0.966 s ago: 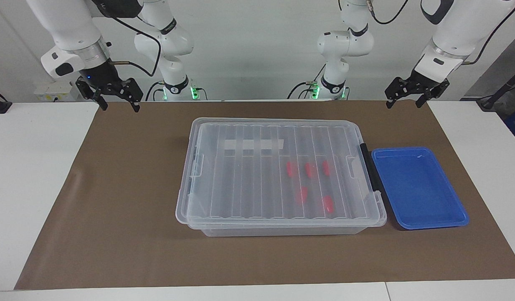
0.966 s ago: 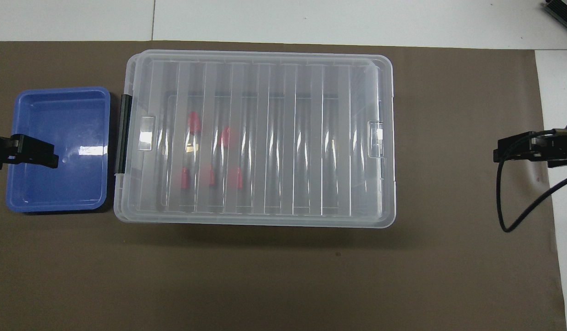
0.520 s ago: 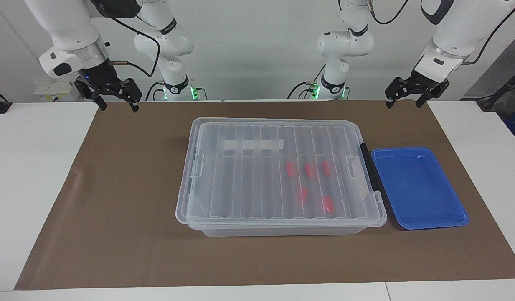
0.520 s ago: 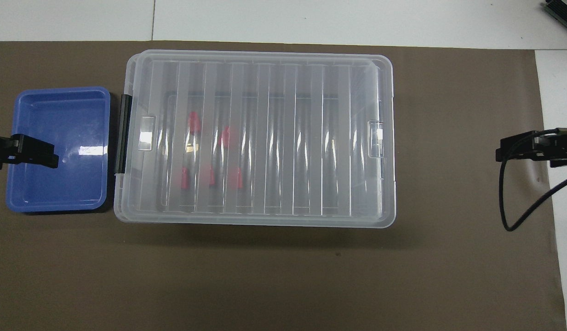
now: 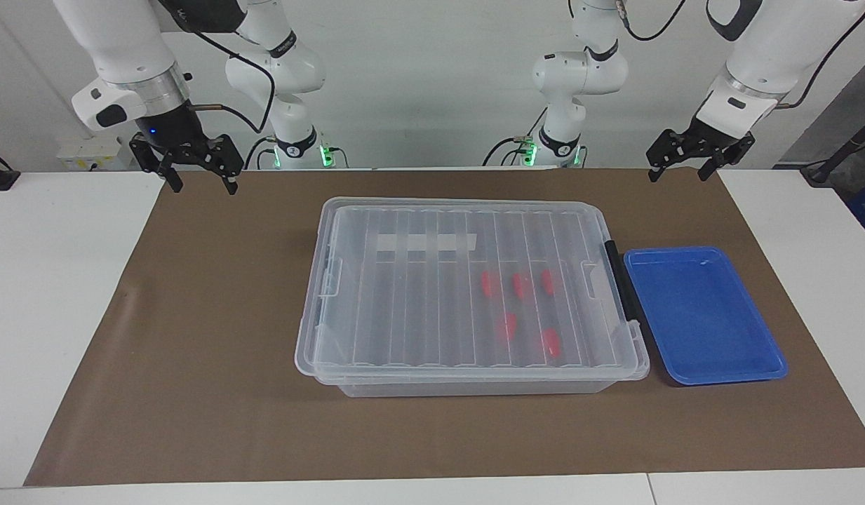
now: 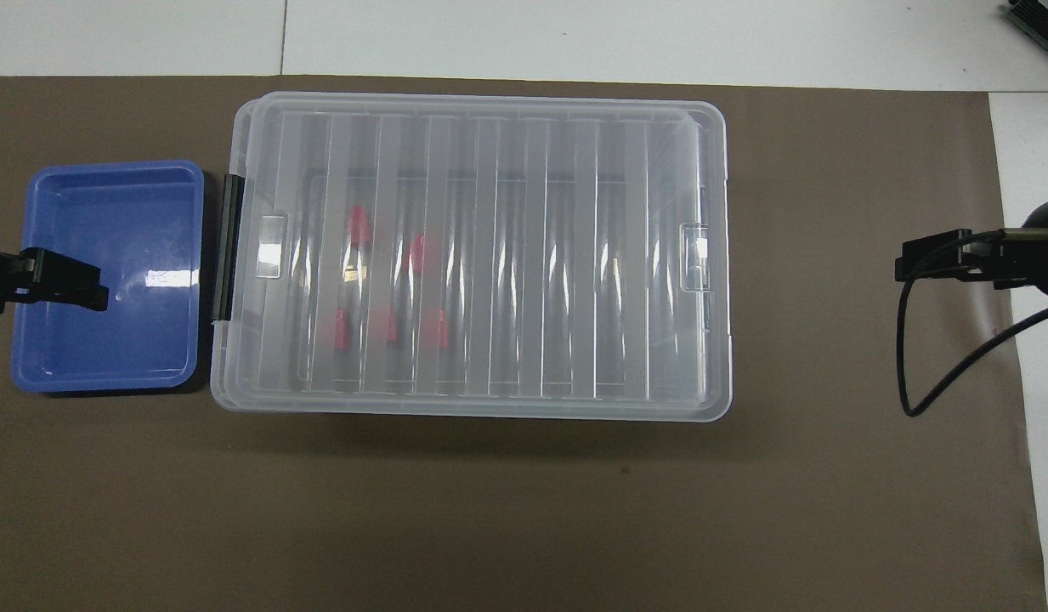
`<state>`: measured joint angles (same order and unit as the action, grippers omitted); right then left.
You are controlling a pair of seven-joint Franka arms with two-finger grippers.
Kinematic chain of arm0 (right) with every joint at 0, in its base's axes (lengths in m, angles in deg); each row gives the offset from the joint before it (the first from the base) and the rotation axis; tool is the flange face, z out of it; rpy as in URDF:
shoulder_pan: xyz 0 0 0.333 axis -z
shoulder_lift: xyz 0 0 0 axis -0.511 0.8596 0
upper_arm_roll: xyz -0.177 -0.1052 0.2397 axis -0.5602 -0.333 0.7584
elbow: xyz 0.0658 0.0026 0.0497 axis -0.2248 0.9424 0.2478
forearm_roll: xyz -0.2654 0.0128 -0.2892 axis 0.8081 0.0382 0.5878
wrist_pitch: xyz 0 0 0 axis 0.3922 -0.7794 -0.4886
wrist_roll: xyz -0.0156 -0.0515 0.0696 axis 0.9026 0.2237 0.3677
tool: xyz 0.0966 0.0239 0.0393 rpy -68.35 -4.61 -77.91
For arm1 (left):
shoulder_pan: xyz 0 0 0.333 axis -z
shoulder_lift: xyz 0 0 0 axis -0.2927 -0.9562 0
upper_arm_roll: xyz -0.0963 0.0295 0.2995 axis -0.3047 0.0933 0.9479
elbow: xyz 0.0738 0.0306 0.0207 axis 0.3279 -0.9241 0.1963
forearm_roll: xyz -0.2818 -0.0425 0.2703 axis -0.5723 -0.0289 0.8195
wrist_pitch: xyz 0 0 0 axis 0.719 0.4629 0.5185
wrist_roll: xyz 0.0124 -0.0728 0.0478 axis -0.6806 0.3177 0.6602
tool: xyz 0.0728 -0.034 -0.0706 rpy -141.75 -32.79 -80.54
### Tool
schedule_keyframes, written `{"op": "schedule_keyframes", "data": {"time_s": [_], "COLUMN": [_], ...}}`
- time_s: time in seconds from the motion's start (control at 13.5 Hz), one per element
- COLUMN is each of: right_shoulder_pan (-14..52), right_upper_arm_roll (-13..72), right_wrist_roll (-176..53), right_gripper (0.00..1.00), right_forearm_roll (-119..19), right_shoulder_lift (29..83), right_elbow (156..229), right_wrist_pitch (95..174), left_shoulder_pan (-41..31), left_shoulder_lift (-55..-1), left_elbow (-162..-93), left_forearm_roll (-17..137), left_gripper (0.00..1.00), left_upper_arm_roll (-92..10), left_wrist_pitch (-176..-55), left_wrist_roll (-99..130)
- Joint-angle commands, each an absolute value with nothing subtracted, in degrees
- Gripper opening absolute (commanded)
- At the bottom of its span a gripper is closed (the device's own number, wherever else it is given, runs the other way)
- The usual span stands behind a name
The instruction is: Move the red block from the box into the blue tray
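**Lidded box betw. two raised claws, red blocks still sealed inside**

A large clear box (image 5: 471, 294) sits mid-bench on a brown mat (image 5: 193, 337), its ribbed lid (image 6: 481, 255) on and closed. Its long axis runs from one arm's end of the bench to the other. Five red blocks lie on the box floor under the lid, bunched toward the left arm's end; a red block nearer the robots in that bunch is the one lying closest to the tray end. A blue tray (image 5: 706, 315) sits just beside the box's black-handled end (image 5: 618, 280), at the left arm's end, w/ nothing in it.

Left claw (image 5: 681, 167) hangs raised at the tray end of the bench, fingers spread, holding nothing. In the overhead view its tips (image 6: 65, 285) overlap the tray, but it is well above it. Right claw (image 5: 197, 175) hangs raised over the mat at the other end, also spread and holding nothing, well apart from the box.

Key relation: blocks lie down and away from the left claw, toward bench centre, w/ the lid betw. claw and blocks. Left arm is clearly the nearer one to both blocks and tray. Judged from this, the lid needs to come off first.

Writing: none legible. A white tape strip (image 5: 426, 243) on the box shows through the lid, no text readable; no brand marks made out.
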<state>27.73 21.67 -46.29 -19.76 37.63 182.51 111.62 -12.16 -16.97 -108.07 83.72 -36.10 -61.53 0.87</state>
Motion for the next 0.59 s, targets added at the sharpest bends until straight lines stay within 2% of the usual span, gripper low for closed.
{"op": "schedule_keyframes", "data": {"time_s": [0.0, 0.52], "right_shoulder_pan": [25.9, 21.1], "right_upper_arm_roll": [21.8, 21.9], "right_wrist_roll": [-44.7, -38.4], "right_gripper": [0.99, 0.95], "right_forearm_roll": [-20.1, -20.1], "right_shoulder_lift": [38.0, 39.1], "right_elbow": [184.1, 193.3], "right_wrist_pitch": [114.4, 126.7], "left_shoulder_pan": [-12.5, -12.6], "left_shoulder_lift": [-15.7, -15.7], "left_elbow": [-109.3, -109.3], "left_forearm_roll": [84.7, 84.7], "left_gripper": [1.00, 1.00], "left_upper_arm_roll": [-36.6, -36.6], "left_wrist_pitch": [-61.1, -61.1], "left_wrist_roll": [1.2, 1.2]}}
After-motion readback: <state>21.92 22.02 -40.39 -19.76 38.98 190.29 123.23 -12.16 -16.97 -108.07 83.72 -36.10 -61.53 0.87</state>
